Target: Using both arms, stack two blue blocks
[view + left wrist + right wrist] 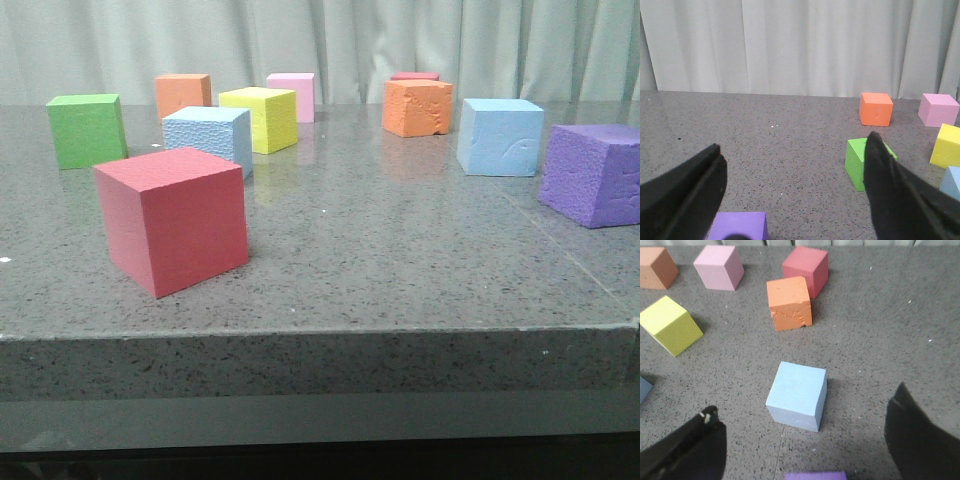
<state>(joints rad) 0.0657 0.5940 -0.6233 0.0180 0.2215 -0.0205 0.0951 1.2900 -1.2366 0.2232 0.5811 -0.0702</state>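
Your right gripper (802, 440) hangs spread above the smoother blue block (797, 395), which sits between its fingers, untouched. Your left gripper (795, 190) is spread too, the pebbly blue block (210, 137) off beside it.

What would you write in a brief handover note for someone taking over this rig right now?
Left end effector: open, holding nothing.
Right end effector: open, above the smoother blue block, not touching it.
Pebbly blue block: on the table behind the big red cube, in front of the yellow cube.
Done: nothing, both blue blocks rest apart.
Left: grasp one, set it on the other.
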